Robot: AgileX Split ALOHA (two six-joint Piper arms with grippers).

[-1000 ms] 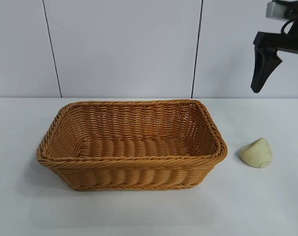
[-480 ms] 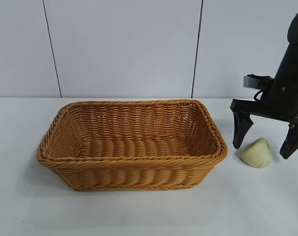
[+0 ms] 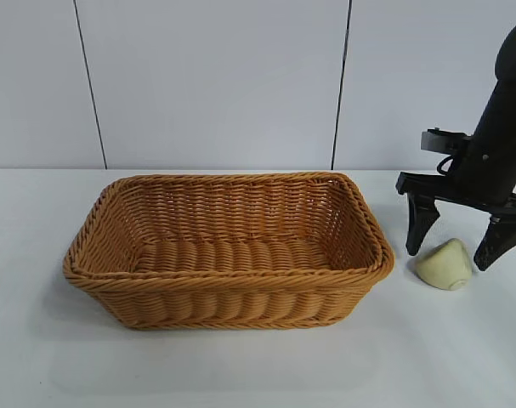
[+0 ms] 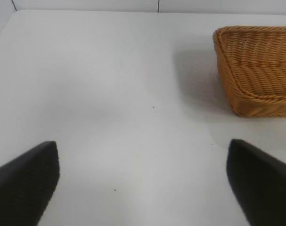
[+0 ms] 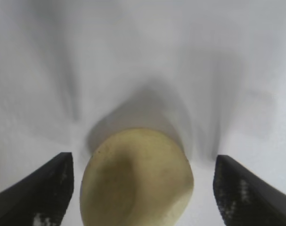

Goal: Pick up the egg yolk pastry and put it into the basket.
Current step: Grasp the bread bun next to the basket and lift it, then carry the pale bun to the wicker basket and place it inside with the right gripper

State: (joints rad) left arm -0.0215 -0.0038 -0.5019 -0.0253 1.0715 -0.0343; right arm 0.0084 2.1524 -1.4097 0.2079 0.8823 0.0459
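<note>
The egg yolk pastry, a pale cream-yellow lump, lies on the white table just right of the basket. My right gripper has come down over it, one black finger on each side. In the right wrist view the pastry fills most of the space between the jaws of the right gripper, with a narrow gap still showing on both sides. The left gripper hangs wide open over bare table, out of the exterior view, with the basket off to one side of it.
The orange-brown wicker basket has nothing in it. A white panelled wall rises behind the table. White tabletop stretches in front of the basket and around the pastry.
The right arm dropped from high at the right down over the pastry. Its fingers have since drawn closer to the pastry's sides. The pastry and the basket have not moved.
</note>
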